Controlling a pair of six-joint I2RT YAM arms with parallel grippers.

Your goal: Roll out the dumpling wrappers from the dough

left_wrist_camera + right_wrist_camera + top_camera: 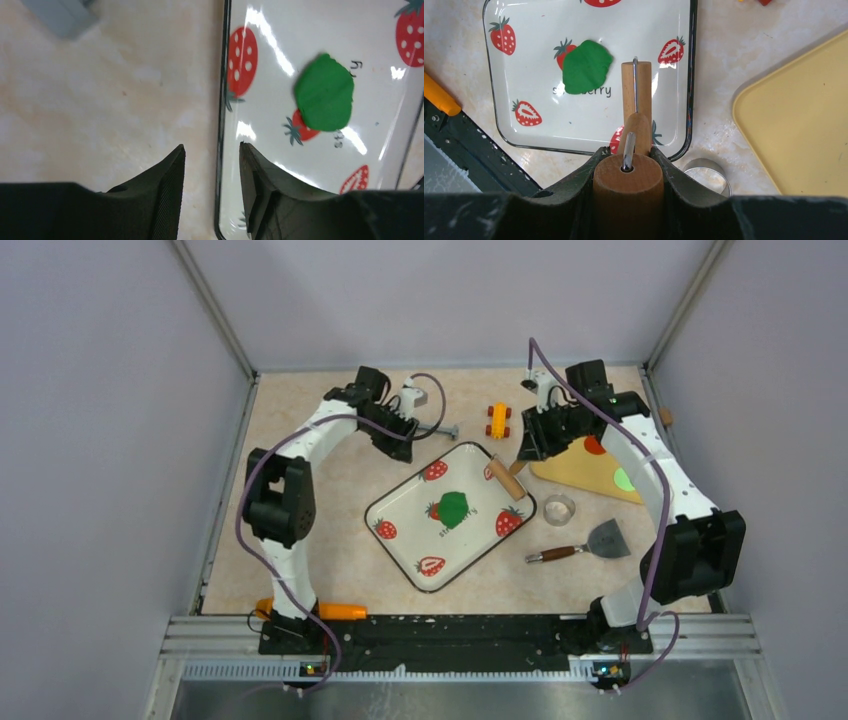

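- Your left gripper (212, 165) is standing released, its fingers apart and nothing caught between them; the dark rim of the tray (220, 125) is running beneath the gap.
- The dough (324, 92) is lying on the tray as one flattened, irregular dark green piece. It is ahead of the left gripper and off to its right, well apart from the fingers, and it is overlapping a printed strawberry.
- Your right gripper (626, 170) is clenching the wooden handle of the rolling pin (628, 90), with the roller pointing straight ahead over the tray.
- Seen from the right gripper, the dough is sitting ahead and to the left, near the roller's left side and not touching it.
- The ring cutter (706, 172) is resting on the surface (724, 75) just to the right of the right gripper, outside the tray.
- The yellow board (799, 125) is lying farther right of the right gripper.
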